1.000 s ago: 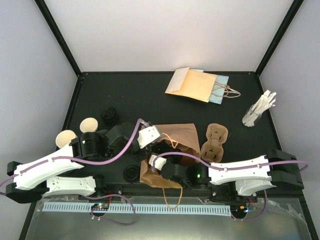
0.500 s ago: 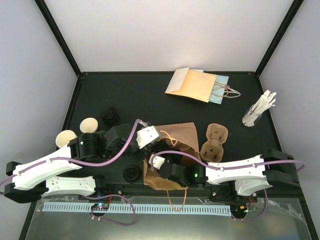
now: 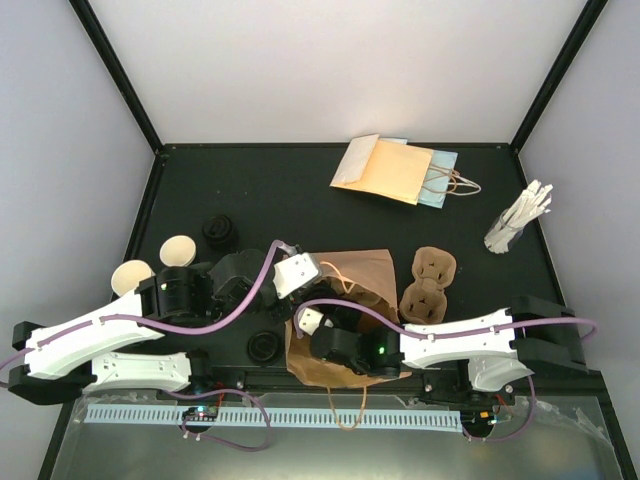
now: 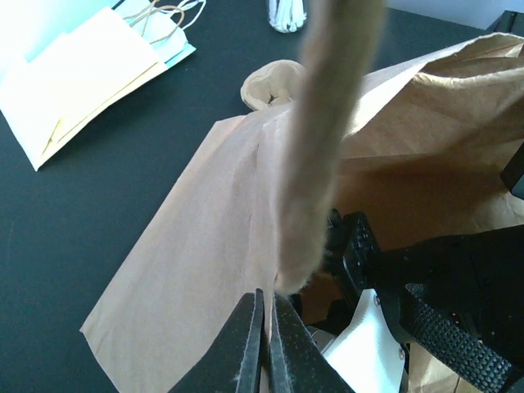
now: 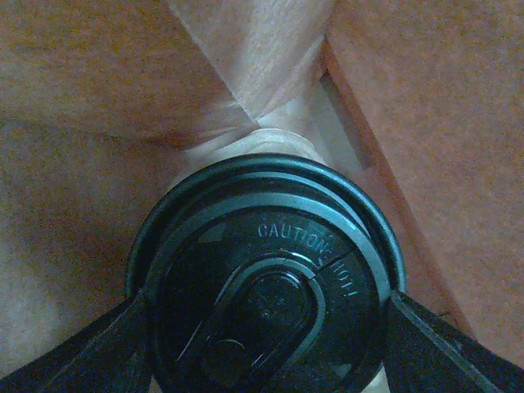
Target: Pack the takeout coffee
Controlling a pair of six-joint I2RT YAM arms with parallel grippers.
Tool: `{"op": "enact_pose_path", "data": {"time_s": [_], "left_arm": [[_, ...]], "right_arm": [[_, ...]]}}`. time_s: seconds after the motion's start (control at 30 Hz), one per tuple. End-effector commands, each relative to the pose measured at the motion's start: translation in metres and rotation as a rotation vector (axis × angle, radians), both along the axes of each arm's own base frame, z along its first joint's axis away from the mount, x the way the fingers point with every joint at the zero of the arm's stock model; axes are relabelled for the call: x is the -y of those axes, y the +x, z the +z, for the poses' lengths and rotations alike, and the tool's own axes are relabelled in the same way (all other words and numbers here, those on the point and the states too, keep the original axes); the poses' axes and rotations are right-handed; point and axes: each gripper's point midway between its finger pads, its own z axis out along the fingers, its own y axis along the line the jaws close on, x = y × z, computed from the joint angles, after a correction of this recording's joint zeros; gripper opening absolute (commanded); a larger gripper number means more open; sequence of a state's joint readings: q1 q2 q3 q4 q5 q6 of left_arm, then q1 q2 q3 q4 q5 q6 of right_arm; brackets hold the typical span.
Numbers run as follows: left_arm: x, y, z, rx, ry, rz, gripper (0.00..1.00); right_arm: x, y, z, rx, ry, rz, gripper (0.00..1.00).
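Observation:
A brown paper bag (image 3: pixel 355 272) lies open at the table's near middle. My left gripper (image 3: pixel 300 270) is shut on the bag's edge (image 4: pixel 246 246), next to its blurred tan handle (image 4: pixel 319 147). My right gripper (image 3: pixel 318 335) reaches inside the bag and is shut on a cup with a black lid (image 5: pixel 266 282); its fingers (image 5: pixel 82 352) press both sides of the lid, and only the cream rim (image 5: pixel 274 139) shows behind it. Two takeout coffee cups without lids, one (image 3: pixel 178 250) and another (image 3: pixel 132 276), stand at the left beside my left arm.
Two loose black lids lie on the table, one (image 3: pixel 220 232) behind the cups and one (image 3: pixel 263 346) near the front edge. A brown pulp cup carrier (image 3: pixel 428 282) sits right of the bag. Flat paper bags (image 3: pixel 392 170) lie at the back, a holder of white sticks (image 3: pixel 515 222) at the right.
My right arm has slid left and further into the bag with the lidded cup. The left gripper has stayed shut on the bag's edge.

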State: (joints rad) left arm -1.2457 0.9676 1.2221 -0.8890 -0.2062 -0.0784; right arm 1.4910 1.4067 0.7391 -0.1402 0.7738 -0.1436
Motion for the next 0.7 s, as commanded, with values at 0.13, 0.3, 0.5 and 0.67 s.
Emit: {"op": "enact_pose_path", "data": {"time_s": [0.13, 0.3, 0.5, 0.67], "left_arm": [[0.0043, -0.0049, 0.0255, 0.046, -0.078, -0.031, 0.01], [0.0051, -0.0073, 0.0243, 0.040, -0.078, -0.037, 0.02], [0.0062, -0.0099, 0.0245, 0.034, -0.085, -0.041, 0.01], [0.0065, -0.0116, 0.0238, 0.029, -0.087, -0.043, 0.02]], "right_arm": [[0.0034, 0.0057, -0.0065, -0.043, 0.002, -0.075, 0.39], [0.0025, 0.0063, -0.0040, -0.039, 0.011, -0.073, 0.39], [0.0015, 0.0070, -0.0073, -0.027, -0.015, -0.067, 0.39], [0.0014, 0.0083, -0.0125, -0.036, -0.043, -0.067, 0.39]]}}
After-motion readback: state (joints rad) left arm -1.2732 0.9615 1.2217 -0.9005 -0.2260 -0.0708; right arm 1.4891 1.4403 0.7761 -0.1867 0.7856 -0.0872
